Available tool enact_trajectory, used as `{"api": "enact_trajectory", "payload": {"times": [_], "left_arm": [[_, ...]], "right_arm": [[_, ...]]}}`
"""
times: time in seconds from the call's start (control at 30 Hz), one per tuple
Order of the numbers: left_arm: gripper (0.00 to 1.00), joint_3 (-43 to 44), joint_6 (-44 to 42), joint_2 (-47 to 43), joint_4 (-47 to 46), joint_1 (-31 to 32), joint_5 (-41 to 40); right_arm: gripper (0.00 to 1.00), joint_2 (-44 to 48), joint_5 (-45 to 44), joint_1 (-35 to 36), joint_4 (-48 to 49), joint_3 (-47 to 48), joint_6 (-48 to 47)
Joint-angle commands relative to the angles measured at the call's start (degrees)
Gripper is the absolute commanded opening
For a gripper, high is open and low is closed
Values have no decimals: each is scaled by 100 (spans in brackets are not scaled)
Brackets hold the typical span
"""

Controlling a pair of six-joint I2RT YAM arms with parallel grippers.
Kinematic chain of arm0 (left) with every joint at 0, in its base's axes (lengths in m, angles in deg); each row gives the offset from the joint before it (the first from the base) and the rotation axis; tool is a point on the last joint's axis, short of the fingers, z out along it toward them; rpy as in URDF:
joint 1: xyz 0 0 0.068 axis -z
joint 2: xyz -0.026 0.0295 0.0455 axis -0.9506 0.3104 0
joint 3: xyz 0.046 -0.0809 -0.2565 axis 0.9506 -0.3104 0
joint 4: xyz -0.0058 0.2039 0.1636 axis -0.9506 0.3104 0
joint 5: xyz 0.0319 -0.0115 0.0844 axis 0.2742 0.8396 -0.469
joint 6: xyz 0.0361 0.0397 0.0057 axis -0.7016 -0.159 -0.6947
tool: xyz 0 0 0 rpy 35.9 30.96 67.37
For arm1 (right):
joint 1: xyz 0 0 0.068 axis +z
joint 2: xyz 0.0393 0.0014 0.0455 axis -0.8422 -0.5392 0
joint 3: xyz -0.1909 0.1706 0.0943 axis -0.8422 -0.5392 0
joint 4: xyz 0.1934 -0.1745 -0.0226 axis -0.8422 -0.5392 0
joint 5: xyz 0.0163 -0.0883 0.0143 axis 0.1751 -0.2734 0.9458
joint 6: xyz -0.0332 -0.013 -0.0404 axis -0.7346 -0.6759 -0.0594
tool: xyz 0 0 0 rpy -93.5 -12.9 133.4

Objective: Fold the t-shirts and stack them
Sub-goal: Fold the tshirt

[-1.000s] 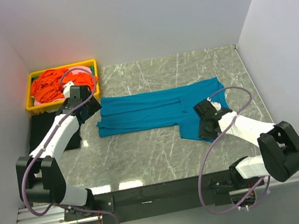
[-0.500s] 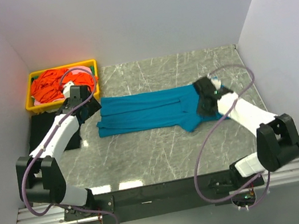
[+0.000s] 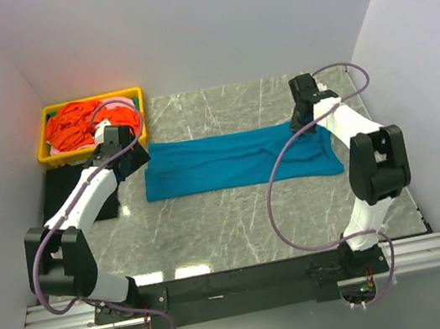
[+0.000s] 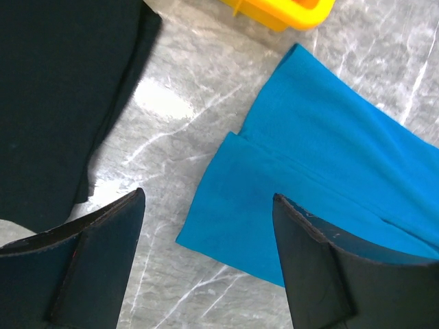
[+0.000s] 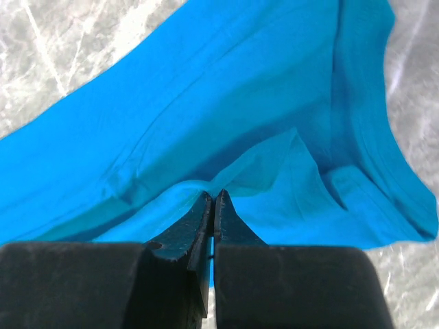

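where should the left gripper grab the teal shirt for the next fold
Take the teal t-shirt at its left end, on the near corner, coming from the left over the table. That layered edge lies flat and free, right under the open left gripper; the right gripper pinches a pucker short of the right edge.

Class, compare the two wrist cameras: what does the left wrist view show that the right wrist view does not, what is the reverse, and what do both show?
Only the left wrist view: the left gripper with its fingers wide apart, a black t-shirt lying flat, and a corner of the yellow tray.
Only the right wrist view: the right gripper shut, pinching a raised pucker of the teal t-shirt.
Both: the teal t-shirt spread on the marble table.
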Motion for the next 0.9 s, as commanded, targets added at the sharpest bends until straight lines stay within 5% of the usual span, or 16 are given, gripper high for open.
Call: {"api": "enact_trajectory", "payload": {"times": [0.0, 0.2, 0.47, 0.87], "left_arm": [[80, 54, -131, 122, -29, -21, 258], [79, 89, -149, 342, -2, -12, 504], [79, 133, -149, 579, 103, 172, 646], [79, -526, 229, 298, 411, 339, 373]], "right_arm": [[0, -262, 107, -147, 92, 478, -165], [12, -597, 151, -226, 136, 585, -235], [53, 96, 151, -533, 338, 93, -297], [55, 2338, 1740, -2324, 1848, -3490, 546]]}}
